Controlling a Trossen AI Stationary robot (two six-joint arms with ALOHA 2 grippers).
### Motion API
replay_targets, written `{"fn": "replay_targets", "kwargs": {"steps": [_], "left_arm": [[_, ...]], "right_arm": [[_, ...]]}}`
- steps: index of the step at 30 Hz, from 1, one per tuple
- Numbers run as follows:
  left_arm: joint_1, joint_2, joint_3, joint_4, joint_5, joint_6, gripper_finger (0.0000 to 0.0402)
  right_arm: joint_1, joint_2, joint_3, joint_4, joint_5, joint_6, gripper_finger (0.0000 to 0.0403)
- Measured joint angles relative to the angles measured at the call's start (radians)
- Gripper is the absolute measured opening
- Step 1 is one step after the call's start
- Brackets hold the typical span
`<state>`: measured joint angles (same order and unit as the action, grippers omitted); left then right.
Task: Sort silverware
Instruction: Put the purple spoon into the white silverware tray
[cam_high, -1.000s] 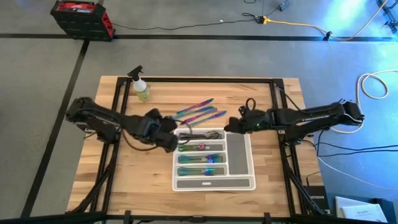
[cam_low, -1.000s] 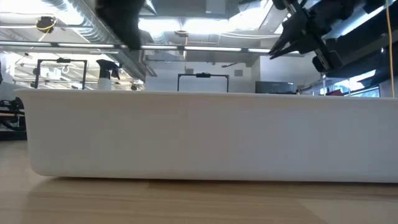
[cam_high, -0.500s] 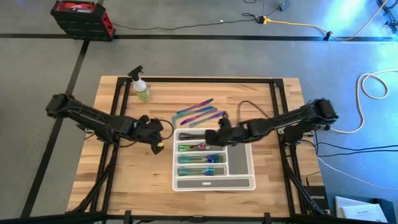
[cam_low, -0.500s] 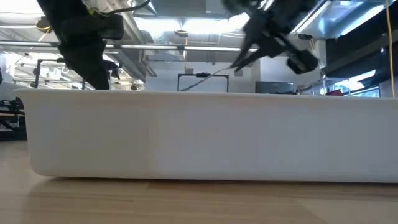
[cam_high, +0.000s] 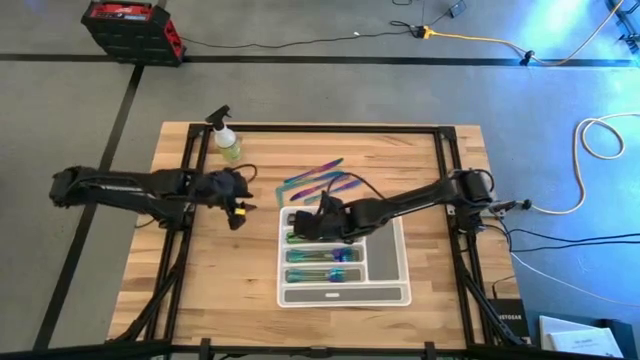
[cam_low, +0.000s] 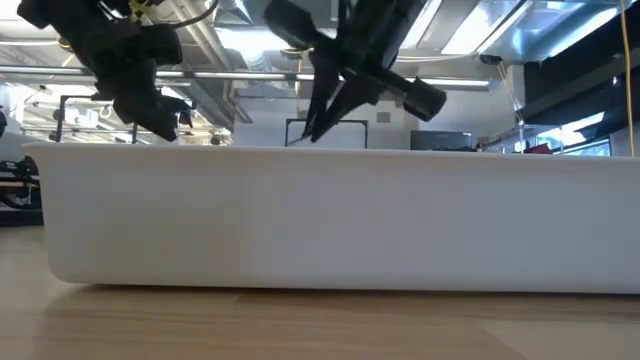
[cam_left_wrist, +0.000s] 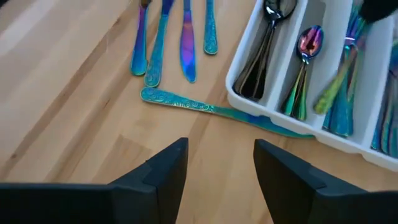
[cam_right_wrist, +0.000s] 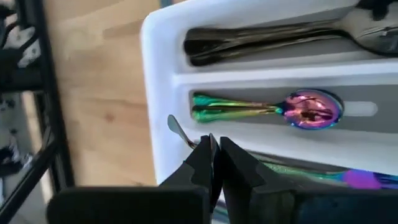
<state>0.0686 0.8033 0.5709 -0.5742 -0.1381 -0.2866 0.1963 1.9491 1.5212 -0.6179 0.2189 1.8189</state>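
**Right arm reaches across the tray as the left arm backs away**

We see the right gripper (cam_high: 322, 216) over the tray's (cam_high: 344, 295) far left corner, well across from where it hung near the tray's right side 1 second ago. Its fingers are pressed together on a slim dark piece of silverware (cam_right_wrist: 180, 134), whose tip pokes out above the tray wall.

The left gripper (cam_high: 238, 207) has pulled back from the tray's left edge and now hovers over bare wood, fingers (cam_left_wrist: 163, 168) spread with nothing between them.

In the tray, dark spoons (cam_right_wrist: 267, 45) fill the farthest slot and rainbow spoons (cam_right_wrist: 273, 109) the next. 4 rainbow pieces (cam_high: 322, 180) lie on the table (cam_high: 200, 290) beyond the tray; 1 more (cam_left_wrist: 205, 109) rests just beside its wall.
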Motion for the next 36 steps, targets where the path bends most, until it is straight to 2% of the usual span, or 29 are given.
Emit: {"fn": "replay_targets", "kwargs": {"steps": [5, 12, 31, 36], "left_arm": [[0.058, -0.021, -0.005, -0.013, 0.115, 0.086, 0.017], [0.097, -0.021, -0.005, -0.007, 0.153, 0.14, 0.017], [0.139, -0.02, -0.005, 0.043, 0.164, 0.147, 0.017], [0.138, -0.02, -0.005, 0.043, 0.164, 0.152, 0.017]], "right_arm": [[0.0, 0.031, 0.014, -0.057, 0.007, 0.031, 0.0], [0.0, 0.032, 0.009, -0.066, 0.007, 0.039, 0.0007], [0.0, 0.031, 0.008, -0.079, -0.019, -0.044, 0.0129], [0.0, 0.031, 0.008, -0.137, 0.002, -0.068, 0.0143]]}}
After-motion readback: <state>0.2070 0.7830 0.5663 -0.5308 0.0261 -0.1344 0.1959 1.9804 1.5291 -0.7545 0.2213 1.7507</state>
